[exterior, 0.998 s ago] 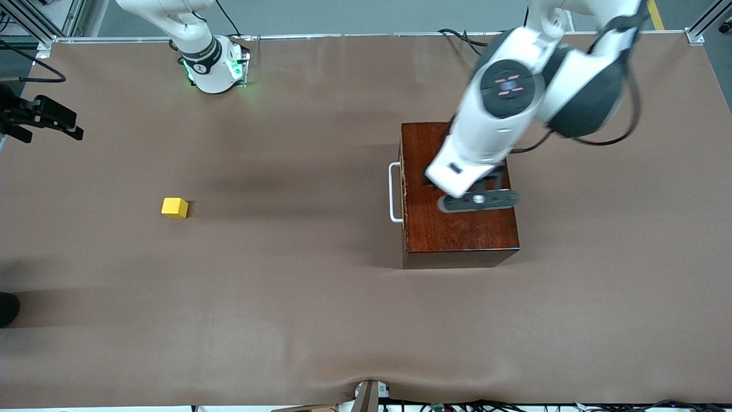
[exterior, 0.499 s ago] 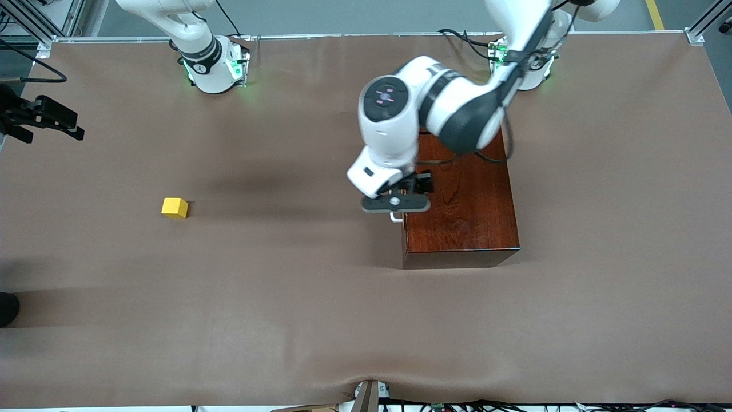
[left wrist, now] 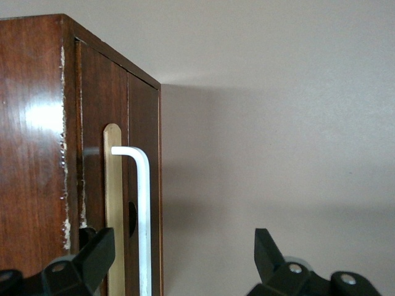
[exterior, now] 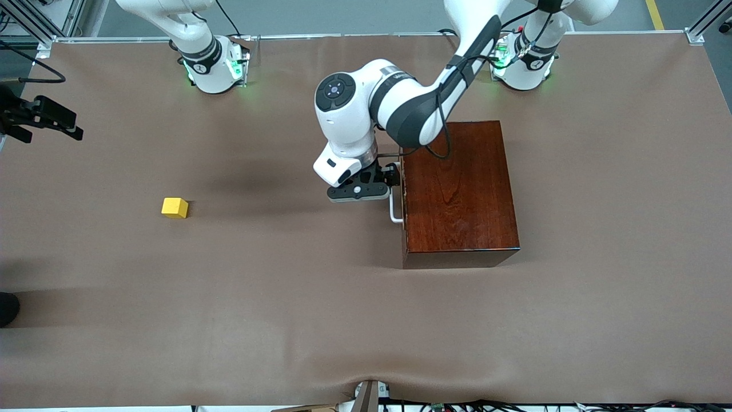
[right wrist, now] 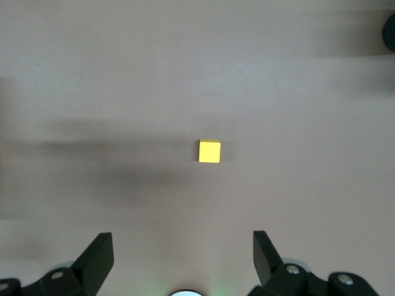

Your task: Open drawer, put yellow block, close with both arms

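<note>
Drawer [exterior: 404, 189] shut in box [exterior: 457, 191]. Your left hand [exterior: 366, 191] hangs released around its handle [left wrist: 143, 209]: stiff, slick bar, pinch it mid-span. Light block [right wrist: 210, 151] lies below your released right hand [right wrist: 179, 262], which waits.

The drawer [exterior: 403, 189] sits shut in its glossy reddish-brown box [exterior: 460, 189], its white bar handle [exterior: 393, 209] facing the right arm's end. The small yellow block [exterior: 174, 207] lies flat on the brown surface [exterior: 286, 297], well apart from the box.
</note>
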